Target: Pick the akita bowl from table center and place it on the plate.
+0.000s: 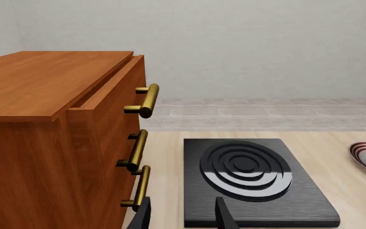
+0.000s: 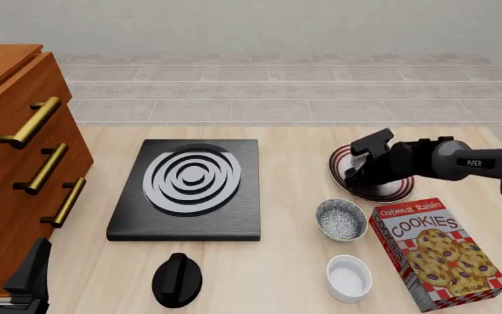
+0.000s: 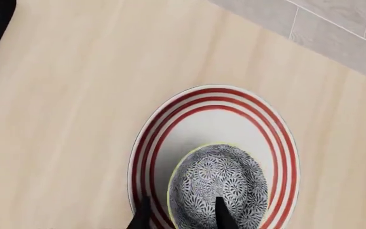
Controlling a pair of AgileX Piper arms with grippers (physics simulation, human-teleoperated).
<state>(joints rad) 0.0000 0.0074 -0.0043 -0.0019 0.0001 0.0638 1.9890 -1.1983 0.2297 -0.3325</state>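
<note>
— Speckled grey-white akita bowl [image 3: 218,191]: where, from the right wrist?
— Inside the red-striped white plate [image 3: 189,126], off-centre; the right hand [image 3: 181,214] has one finger inside its rim, one outside, contact unclear.
— Front view?
— That plate [image 2: 342,171] lies near the tabletop's [image 2: 295,275] back edge, right of centre, the bowl hidden.
— Left wrist?
— Left hand [image 1: 183,217], fingers parted, empty, before a black burner plate [image 1: 249,183].

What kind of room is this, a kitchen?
Probably a pretend kitchen in a simulator: a black stove burner sits on the wooden table, with a cookies box, a striped plate and wooden drawers.
</note>
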